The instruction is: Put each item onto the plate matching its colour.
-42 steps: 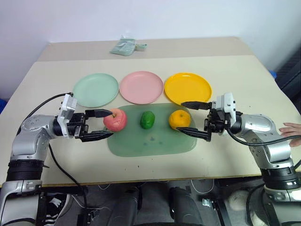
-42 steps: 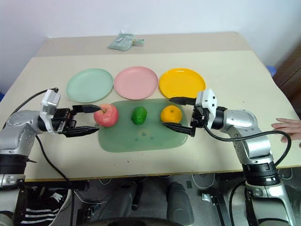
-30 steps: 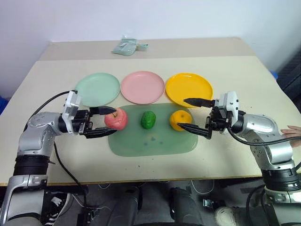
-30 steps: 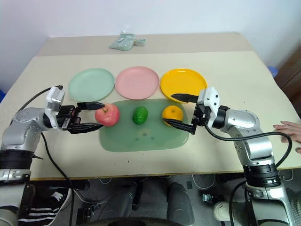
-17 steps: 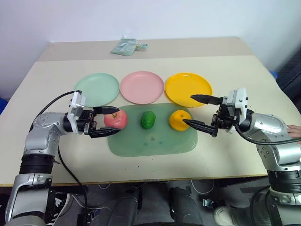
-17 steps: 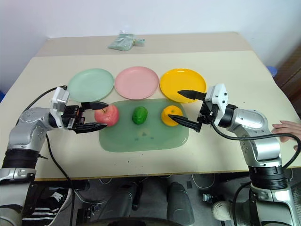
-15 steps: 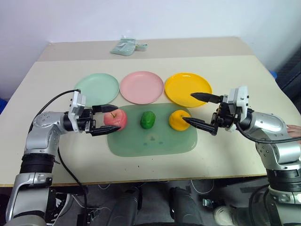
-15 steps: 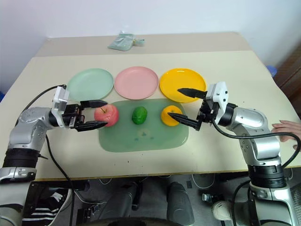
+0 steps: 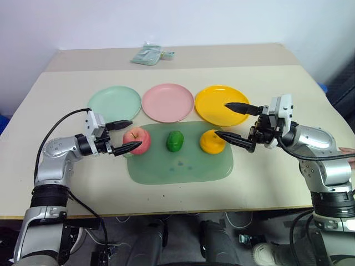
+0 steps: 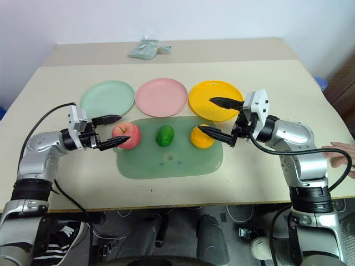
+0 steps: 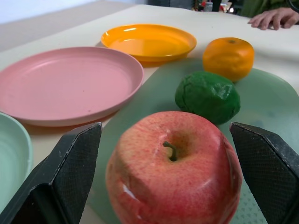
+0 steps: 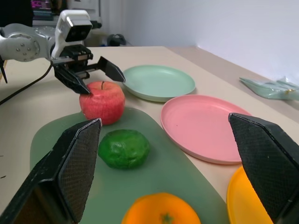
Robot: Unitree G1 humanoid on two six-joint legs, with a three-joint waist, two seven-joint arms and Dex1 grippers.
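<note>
Table (image 9: 166,194), beige, matte, smooth top; no writing or labels readable on anything here.

Mat (image 9: 183,172), translucent green, soft rounded rectangle, lying near the table's front edge, centre. It carries all three fruits in a row.

Apple (image 9: 136,141), pink-red, glossy, brown stem, at the mat's left end. My left claw (image 9: 126,136) is released, its black fingers spread wide on either side of the apple, tips at its flank; I cannot tell whether they touch it.

Green fruit (image 9: 175,141), dark, bumpy skin, smaller than the apple, mid-mat.

Orange (image 9: 212,141), round, dimpled, at the mat's right end. My right claw (image 9: 233,123) is released too, fingers wide apart, lower tip just beside the orange, upper tip over the yellow plate.

Person's hand (image 10: 339,153), resting at the table's right edge.

Three round, shallow plastic plates, in a row behind the mat: mint green plate (image 9: 115,103) left, pink plate (image 9: 168,102) middle, yellow plate (image 9: 213,102) right. All three are bare; no fruit on any.

Pale green crumpled packet (image 9: 148,54), near the table's far edge.
</note>
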